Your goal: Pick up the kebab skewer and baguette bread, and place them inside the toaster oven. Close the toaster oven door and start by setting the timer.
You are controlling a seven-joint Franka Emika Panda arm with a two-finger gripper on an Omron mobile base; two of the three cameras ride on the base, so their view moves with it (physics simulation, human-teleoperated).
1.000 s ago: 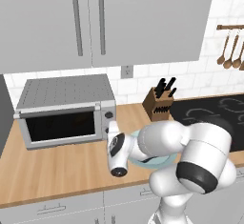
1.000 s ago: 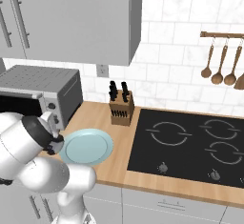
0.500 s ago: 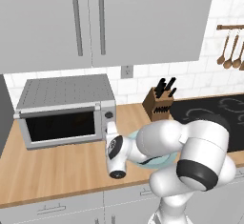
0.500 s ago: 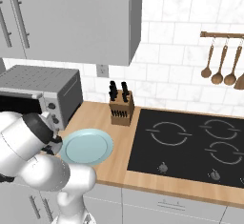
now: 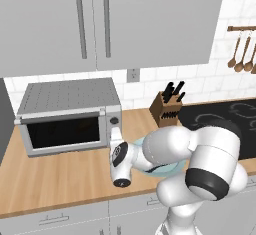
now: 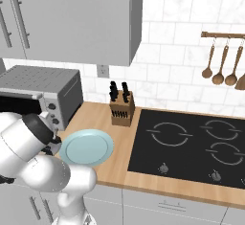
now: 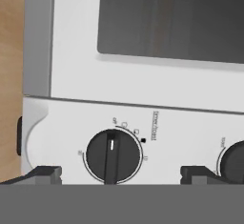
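A: Gripper (image 7: 115, 176)?
B: Spread wide, holding nothing, fingertips (image 7: 43, 174) either side of a dark timer knob (image 7: 113, 156).
A: Toaster oven (image 5: 70, 115)?
B: At the counter's (image 5: 55, 176) left end, against the wall, toaster oven door (image 5: 64, 131) shut.

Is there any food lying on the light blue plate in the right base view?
No, the plate lies bare on the wooden counter, with nothing on it.
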